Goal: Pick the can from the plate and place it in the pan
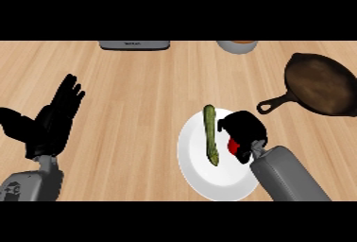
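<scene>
My right hand [244, 130] sits over the white plate [202, 175], fingers curled round the red can [234, 147], which is mostly hidden beneath them and is over the plate's right side. Just left of it a green asparagus spear [210, 134] lies lengthwise on the plate. My left hand [52, 120] rests at the left edge, fingers straight and spread, holding nothing. Farther off on the wooden desk [140, 94], to the right, lies the dark pan [322, 84], its handle pointing toward the plate.
</scene>
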Controlling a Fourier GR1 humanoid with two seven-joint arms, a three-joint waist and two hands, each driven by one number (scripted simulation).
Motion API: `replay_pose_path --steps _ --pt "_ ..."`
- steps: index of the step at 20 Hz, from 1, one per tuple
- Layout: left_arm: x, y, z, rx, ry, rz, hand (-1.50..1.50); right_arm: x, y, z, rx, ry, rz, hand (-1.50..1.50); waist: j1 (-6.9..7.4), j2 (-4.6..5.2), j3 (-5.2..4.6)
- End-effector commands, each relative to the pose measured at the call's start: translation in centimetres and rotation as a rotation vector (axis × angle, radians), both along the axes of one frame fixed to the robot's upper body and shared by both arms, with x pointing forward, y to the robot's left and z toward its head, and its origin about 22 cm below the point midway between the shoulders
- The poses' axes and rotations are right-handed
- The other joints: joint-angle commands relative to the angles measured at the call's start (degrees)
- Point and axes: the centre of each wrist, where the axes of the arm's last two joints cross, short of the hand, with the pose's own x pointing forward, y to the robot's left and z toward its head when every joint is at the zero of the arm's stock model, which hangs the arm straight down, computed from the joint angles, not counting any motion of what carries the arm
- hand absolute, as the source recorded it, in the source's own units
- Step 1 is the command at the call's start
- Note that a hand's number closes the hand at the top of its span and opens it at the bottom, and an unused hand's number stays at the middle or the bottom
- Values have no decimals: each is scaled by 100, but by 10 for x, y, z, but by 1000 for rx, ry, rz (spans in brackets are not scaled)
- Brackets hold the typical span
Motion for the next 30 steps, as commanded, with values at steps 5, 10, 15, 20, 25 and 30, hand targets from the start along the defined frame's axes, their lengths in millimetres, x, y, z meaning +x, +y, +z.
replay_pose_path --steps 5,10,15,20,25,30 --pt "-2 -4 6 13 -26 -11 0 17 13 -23 37 -28 63 150 8 11 7" --pt "-11 -5 -7 22 -14 3 0 12 7 -20 97 -26 43 150 2 6 7" --pt "-1 4 6 10 -17 -23 0 61 -58 11 146 -145 -548 150 129 139 18" --pt "3 -2 9 2 -42 -17 0 82 -105 45 117 -289 -1054 150 134 263 6" --pt "9 -21 20 13 -70 -104 0 113 -110 110 -134 -584 -1348 150 610 276 -19" --pt "14 -35 18 18 -65 -151 0 135 -106 167 -295 -802 -1475 150 834 337 -14"
